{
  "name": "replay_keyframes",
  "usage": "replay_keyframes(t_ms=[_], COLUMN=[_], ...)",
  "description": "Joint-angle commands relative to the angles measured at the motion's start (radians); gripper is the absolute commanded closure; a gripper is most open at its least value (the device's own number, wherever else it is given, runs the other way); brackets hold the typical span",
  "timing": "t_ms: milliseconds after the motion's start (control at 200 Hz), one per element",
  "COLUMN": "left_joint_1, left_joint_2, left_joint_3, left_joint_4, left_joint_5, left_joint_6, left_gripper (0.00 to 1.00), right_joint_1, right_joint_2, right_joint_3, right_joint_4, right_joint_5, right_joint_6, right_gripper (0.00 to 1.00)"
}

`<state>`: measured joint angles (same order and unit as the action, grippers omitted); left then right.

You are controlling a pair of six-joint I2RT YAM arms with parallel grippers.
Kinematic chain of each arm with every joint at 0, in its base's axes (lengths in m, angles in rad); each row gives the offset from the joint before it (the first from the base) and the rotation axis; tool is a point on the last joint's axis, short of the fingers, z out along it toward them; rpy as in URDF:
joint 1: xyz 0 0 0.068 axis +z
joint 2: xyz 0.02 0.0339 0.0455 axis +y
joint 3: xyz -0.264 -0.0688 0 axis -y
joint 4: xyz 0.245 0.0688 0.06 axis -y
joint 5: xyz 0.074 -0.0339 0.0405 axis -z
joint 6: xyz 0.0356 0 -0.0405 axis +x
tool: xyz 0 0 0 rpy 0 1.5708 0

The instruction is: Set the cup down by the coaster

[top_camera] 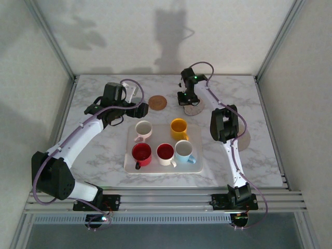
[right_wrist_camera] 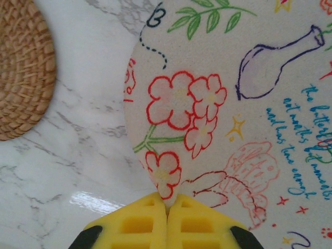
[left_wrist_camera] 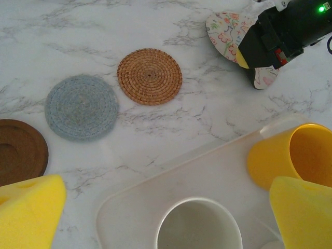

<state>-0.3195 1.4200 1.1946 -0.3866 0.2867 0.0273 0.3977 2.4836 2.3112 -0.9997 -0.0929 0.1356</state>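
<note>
Marble table [top_camera: 259, 104]: tray [top_camera: 160, 134], woven coaster [left_wrist_camera: 149, 76], grey coaster [left_wrist_camera: 81, 107], brown coaster [left_wrist_camera: 18, 150], printed coaster [right_wrist_camera: 233, 104].

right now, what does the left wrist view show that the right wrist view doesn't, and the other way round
Only the left wrist: the blue-grey coaster, the dark brown coaster, the tray, the yellow cup, the white cup, and the open left claw.
Only the right wrist: the purple bottle drawing and blue handwriting on the illustrated coaster, and the right claw's tips closed together at its edge.
Both: the woven coaster, the illustrated coaster, the right claw, the marble table.
</note>
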Motion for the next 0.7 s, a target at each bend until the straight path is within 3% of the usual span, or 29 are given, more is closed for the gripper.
replay_keyframes(t_ms=[0,696], left_joint_1=[-0.006,-0.006], left_joint_2=[-0.006,0.003], left_joint_3=[-0.004,-0.013], left_joint_4=[-0.011,-0.017], left_joint_5=[-0.023,-0.027], left_joint_6=[0.017,0.022], left_gripper=[0.0,0.0], right_joint_1=[0.012,0.025], right_joint_2=[0.018,0.073], right_joint_3=[0.034,0.084], right_joint_4=[-0.016,-0.018], right_joint_5=[-0.042,-0.085], right_joint_6=[0.024,0.045], right_gripper=[1.0,0.98])
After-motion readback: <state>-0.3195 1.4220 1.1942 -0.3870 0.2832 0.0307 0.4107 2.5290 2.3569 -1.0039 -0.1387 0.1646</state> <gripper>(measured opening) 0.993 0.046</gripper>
